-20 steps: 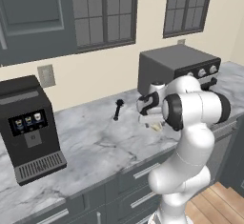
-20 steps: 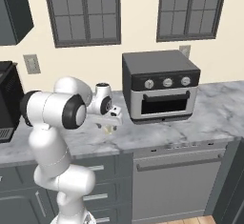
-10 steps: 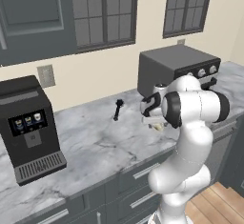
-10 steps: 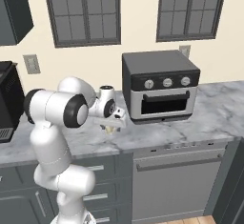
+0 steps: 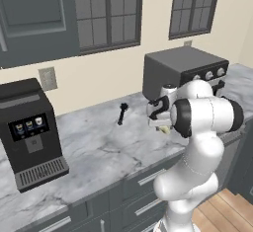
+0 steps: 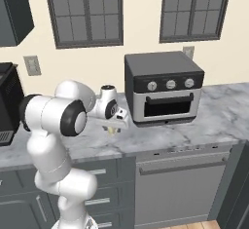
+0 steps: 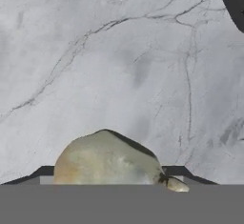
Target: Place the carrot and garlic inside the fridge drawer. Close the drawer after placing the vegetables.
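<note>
Tool (image 6: 115, 128) clenched on the garlic (image 7: 107, 158), held clear above the marble surface (image 7: 119, 66), presumably for carrying to the fridge drawer. Garlic is a pale cream, lumpy rounded bulb; surface is smooth, grey-veined; boxy dark toaster oven (image 6: 164, 87) stands just beside

Gripper (image 6: 114, 127): held above the marble counter (image 6: 214, 121), just left of the toaster oven (image 6: 164, 87), the garlic (image 6: 113, 130) pale beneath it. Grey drawers (image 6: 99, 186) and dishwasher front (image 6: 180, 189) sit below the counter
</note>
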